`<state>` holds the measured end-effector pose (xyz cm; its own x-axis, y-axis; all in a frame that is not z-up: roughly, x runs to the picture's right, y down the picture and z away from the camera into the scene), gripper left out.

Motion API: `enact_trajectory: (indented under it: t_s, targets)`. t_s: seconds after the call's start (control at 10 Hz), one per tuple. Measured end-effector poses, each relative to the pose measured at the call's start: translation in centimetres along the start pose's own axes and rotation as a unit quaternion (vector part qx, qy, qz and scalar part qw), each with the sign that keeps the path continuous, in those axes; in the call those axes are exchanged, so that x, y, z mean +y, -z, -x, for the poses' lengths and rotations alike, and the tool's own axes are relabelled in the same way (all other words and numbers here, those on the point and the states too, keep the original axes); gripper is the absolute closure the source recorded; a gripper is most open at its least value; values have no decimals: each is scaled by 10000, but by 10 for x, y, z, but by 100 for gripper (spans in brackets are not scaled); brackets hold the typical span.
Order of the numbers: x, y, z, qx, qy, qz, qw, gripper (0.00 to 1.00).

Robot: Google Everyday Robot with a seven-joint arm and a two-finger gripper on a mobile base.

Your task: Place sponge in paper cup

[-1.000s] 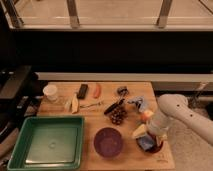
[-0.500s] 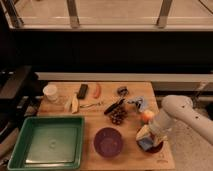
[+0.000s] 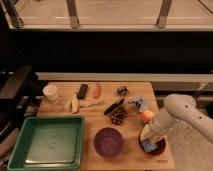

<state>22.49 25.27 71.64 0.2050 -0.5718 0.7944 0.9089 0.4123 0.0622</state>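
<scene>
The white paper cup [image 3: 50,93] stands at the far left of the wooden table [image 3: 100,127]. A light blue sponge [image 3: 148,146] shows in the reddish-orange bowl [image 3: 159,147] at the front right. My gripper [image 3: 149,138] hangs from the white arm [image 3: 180,109], right over that bowl and down at the sponge. The gripper hides most of the sponge, so contact cannot be told. The cup is far to the left of the gripper.
A purple bowl [image 3: 108,142] sits left of the gripper. A green tray [image 3: 20,150] fills the front left. Grapes [image 3: 118,116], a peach-coloured fruit [image 3: 146,115], a bluish-grey shiny object [image 3: 138,103], a banana [image 3: 74,104], a black bar [image 3: 82,90] and a red vegetable [image 3: 97,90] lie mid-table.
My gripper has moved slightly up, still over the reddish-orange bowl. The other objects have not moved.
</scene>
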Motion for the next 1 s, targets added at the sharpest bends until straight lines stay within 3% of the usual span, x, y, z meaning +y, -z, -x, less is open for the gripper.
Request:
enact_trajectory:
  t_s: [0.4,0.8,1.0]
  targets:
    - [0,50,1,468,-71,-399,9981,100]
    - [5,83,1,827,-163,-517,9951,100]
    - [5,125,2,1132,-193,-567,9918,100]
